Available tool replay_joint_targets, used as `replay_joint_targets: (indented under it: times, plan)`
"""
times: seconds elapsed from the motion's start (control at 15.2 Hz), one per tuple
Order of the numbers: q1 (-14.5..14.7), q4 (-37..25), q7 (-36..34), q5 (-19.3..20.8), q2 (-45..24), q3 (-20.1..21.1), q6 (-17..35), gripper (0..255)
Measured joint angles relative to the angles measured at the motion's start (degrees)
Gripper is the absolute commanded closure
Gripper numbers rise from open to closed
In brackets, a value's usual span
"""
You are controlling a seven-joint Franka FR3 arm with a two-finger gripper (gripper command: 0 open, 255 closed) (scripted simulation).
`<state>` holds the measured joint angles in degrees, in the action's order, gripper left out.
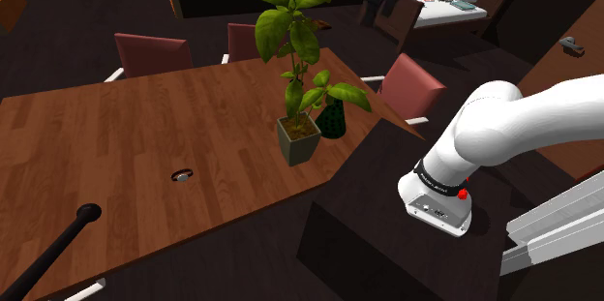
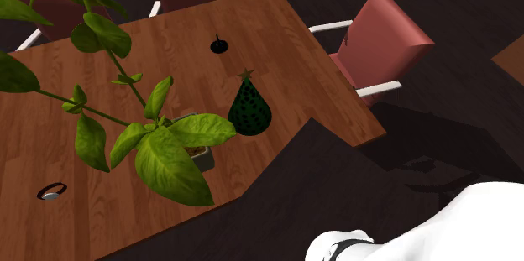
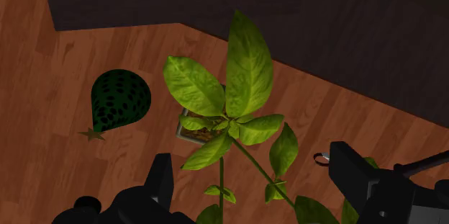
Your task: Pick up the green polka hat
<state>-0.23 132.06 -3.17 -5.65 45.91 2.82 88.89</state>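
Clearly pincer wide open, holding nothing; green dotted hat aside, outside fingers, seemingly just beside plant pot.

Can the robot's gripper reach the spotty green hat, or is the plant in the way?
Probably yes. The gripper hangs over the potted plant with jaws open; the green dotted hat stands beside it, uncovered from above.

The plant stands straight below the pincer. Its stem and leaves rise between the spread fingers and block a straight way down. The hat lies out past one finger, near the pot and clear of the leaves, with bare counter on its outer side. A small ring lies by the other finger.
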Motion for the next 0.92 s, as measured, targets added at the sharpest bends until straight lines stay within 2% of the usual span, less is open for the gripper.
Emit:
replay_joint_targets:
  times: [0.13,0.4,0.92]
  plan:
    - [0.1,0.6,1.0,0.4,0.0,-0.5,0.5,0]
    - [0.8,5.9,8.6,3.1,-0.1,-3.7,5.1,0]
    - [1.5,14.7,25.8,9.8,-5.1,-11.9,18.0,0]
